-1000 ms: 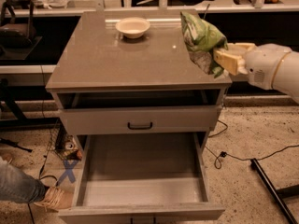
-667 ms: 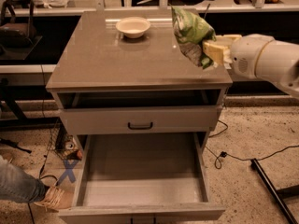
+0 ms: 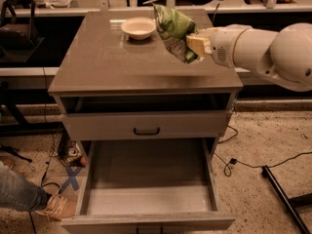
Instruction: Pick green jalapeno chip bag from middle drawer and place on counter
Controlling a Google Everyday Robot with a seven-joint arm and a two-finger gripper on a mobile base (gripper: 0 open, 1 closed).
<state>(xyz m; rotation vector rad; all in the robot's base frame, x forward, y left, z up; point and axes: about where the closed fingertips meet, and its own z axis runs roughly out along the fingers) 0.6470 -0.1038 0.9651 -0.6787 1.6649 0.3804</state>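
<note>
My gripper (image 3: 194, 45) reaches in from the right and is letting go of the green jalapeno chip bag (image 3: 173, 29), a crumpled green and white foil bag. The bag is above the right half of the counter (image 3: 107, 62), just right of the white bowl (image 3: 139, 28). The middle drawer (image 3: 146, 184) is pulled wide out below, and its smooth grey floor is bare.
A closed drawer front with a curved black handle (image 3: 146, 130) sits above the open drawer. A person's leg and shoe (image 3: 51, 204) are at the lower left. Cables (image 3: 234, 162) and a black stand leg (image 3: 285, 199) lie on the floor at right.
My arm has moved left over the counter, carrying the chip bag from the right edge toward the bowl.
</note>
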